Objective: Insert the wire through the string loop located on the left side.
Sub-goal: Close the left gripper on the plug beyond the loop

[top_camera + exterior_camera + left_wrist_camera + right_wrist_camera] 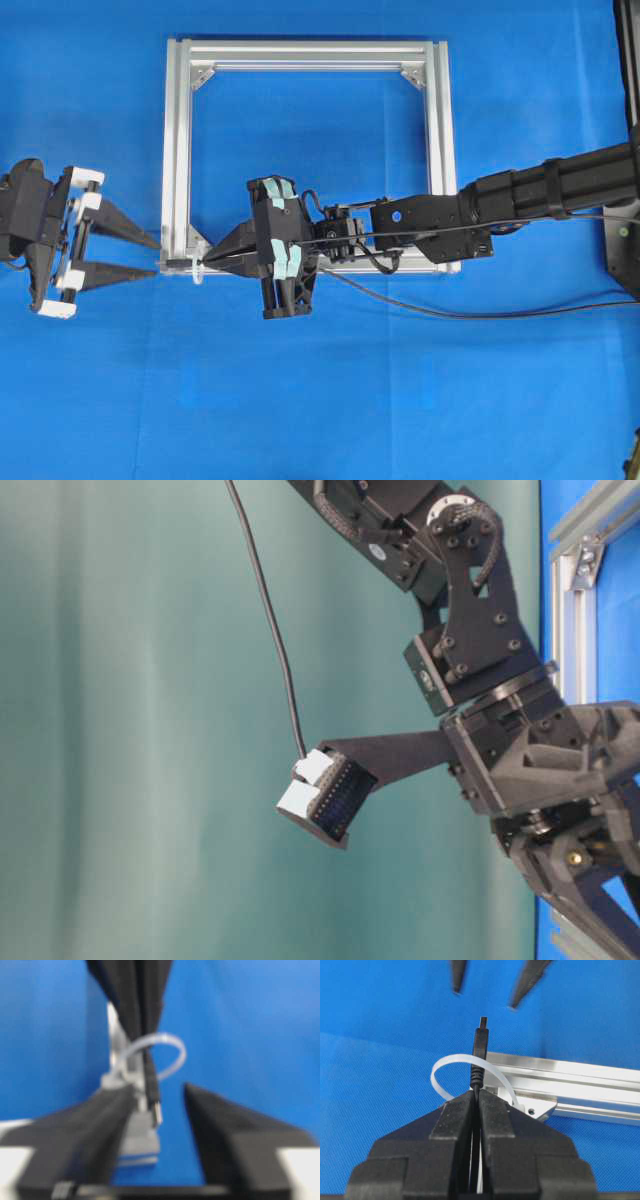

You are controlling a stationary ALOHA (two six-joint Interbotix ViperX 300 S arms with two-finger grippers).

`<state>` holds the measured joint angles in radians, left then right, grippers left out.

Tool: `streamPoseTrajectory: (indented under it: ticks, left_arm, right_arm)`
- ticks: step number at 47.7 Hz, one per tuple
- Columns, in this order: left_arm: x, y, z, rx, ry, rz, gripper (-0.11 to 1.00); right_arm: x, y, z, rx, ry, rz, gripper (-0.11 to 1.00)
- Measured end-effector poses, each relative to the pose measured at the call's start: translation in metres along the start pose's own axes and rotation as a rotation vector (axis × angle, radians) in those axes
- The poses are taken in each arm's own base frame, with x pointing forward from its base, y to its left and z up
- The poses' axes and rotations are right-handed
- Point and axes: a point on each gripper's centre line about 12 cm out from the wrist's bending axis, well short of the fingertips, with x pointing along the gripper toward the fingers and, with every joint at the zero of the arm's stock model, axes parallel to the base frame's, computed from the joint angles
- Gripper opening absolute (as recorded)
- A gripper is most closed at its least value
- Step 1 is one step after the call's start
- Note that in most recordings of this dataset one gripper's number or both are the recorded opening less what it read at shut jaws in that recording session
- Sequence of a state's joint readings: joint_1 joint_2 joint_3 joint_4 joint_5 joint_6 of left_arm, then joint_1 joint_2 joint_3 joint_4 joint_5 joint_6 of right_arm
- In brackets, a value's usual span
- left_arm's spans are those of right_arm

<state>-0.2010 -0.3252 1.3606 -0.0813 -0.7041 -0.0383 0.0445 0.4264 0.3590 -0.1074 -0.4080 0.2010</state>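
Wire's plug poked through the string loop

Right gripper (476, 1097) pinches the wire (479, 1052) at the string loop (451, 1060); left gripper (150, 258) stands spread, empty, just left of the frame (176, 150).

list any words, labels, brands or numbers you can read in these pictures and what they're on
No text can be read in any view.
Aluminium frame: bare metal, no markings visible.
Right hand, shut on the wire: plain black, with pale tape strips in the overhead view, nothing printed.
Left hand: black and white parts, no lettering.
Left wrist view: too blurred to show any print.
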Motion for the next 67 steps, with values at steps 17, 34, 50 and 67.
streamPoseTrajectory:
  ticks: [17,34,50,67]
  left_arm:
    - [0.002,0.001,0.004,-0.003,-0.011,0.006,0.91]
    - [0.025,0.002,-0.01,0.001,0.079,0.015,0.91]
    - [0.028,0.002,-0.015,0.004,0.103,0.018,0.9]
    - [0.028,0.002,-0.016,0.006,0.103,0.017,0.9]
  right_arm:
    - [0.0,0.0,0.0,0.002,0.002,0.0,0.0]
    - [0.0,0.0,-0.001,0.0,0.002,0.0,0.0]
    - [0.0,0.0,-0.001,0.0,0.0,0.0,0.0]
    - [0.0,0.0,-0.001,0.0,0.0,0.0,0.0]
